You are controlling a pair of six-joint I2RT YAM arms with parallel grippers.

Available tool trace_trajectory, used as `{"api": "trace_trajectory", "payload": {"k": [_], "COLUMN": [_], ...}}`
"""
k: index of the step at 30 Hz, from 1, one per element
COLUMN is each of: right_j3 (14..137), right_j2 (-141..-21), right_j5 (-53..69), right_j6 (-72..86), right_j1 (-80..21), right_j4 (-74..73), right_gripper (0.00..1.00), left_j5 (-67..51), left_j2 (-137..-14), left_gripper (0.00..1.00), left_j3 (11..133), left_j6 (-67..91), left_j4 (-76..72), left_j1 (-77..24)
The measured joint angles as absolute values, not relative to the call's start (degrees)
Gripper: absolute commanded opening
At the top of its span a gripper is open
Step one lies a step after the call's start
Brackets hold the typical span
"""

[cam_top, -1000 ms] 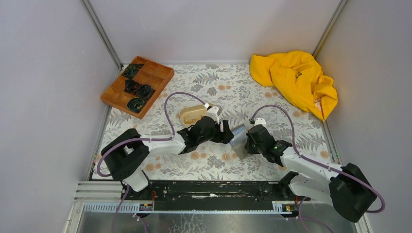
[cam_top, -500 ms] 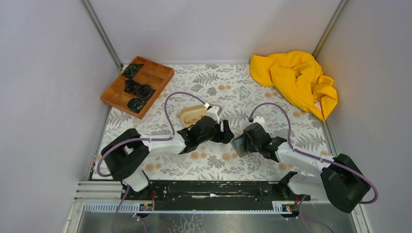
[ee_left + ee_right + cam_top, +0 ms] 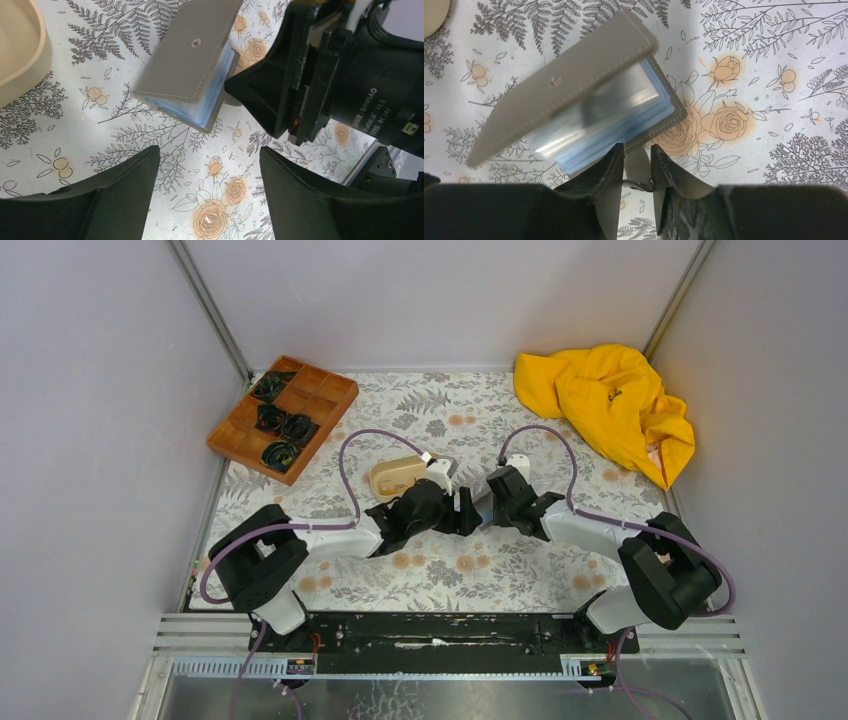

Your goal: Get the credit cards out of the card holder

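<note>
**Holder being opened on the table; no card drawn out**

The step was judged to be the opening of the holder, with extraction not yet begun. On the floral table (image 3: 440,580) no loose card was seen in any view. The card holder (image 3: 569,95) lay flat between the two grippers, just beside the beige tray (image 3: 20,45). Its grey cover was lifted part-way, so that the stack of pale blue sleeves showed along the open edge. The credit cards could not be made out singly and were taken to be inside the sleeves.

The next move was judged to call for the cover to be folded fully back and held down on one side. A single card edge would then have to be pinched and slid out along its sleeve without the holder being dragged.

Pose: the left arm (image 3: 340,538) and the right arm (image 3: 590,525) were stretched low toward the table's middle, wrists nearly meeting over the holder. The left gripper (image 3: 209,149) was held wide apart and empty, just short of the holder's open edge. The right gripper (image 3: 636,152) was set narrow at the holder's near edge. A small grey closure tab (image 3: 636,167) lay in the gap between its fingers. Whether that tab was pinched could not be told.
</note>
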State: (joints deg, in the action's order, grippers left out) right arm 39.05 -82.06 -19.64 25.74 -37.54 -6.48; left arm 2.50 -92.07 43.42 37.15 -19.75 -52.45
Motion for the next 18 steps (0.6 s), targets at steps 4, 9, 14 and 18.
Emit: {"api": "trace_trajectory", "payload": {"k": [4, 9, 14, 18], "right_j3": [39.59, 40.27, 39.29, 37.63], "right_j2": [-84.38, -85.73, -83.44, -80.25], "right_j5": [-18.41, -17.04, -16.47, -16.82], "right_j6": [25.93, 26.39, 26.89, 27.64], "right_j1": [-36.38, -36.32, -36.25, -35.16], "right_j4": [-4.97, -3.6, -1.52, -1.41], "right_gripper": [0.43, 0.49, 0.67, 0.68], "left_j5": [2.35, 2.28, 2.44, 2.39], "left_j2": [-92.62, -93.25, -94.24, -94.15], "left_gripper": [0.8, 0.8, 0.8, 0.8], "left_j3": [43.79, 44.56, 45.17, 45.95], "left_j6": [37.15, 37.15, 36.99, 36.88], "left_j4": [-19.7, -19.64, -19.62, -19.77], "left_j1": [-52.45, -52.45, -52.45, -52.51]}}
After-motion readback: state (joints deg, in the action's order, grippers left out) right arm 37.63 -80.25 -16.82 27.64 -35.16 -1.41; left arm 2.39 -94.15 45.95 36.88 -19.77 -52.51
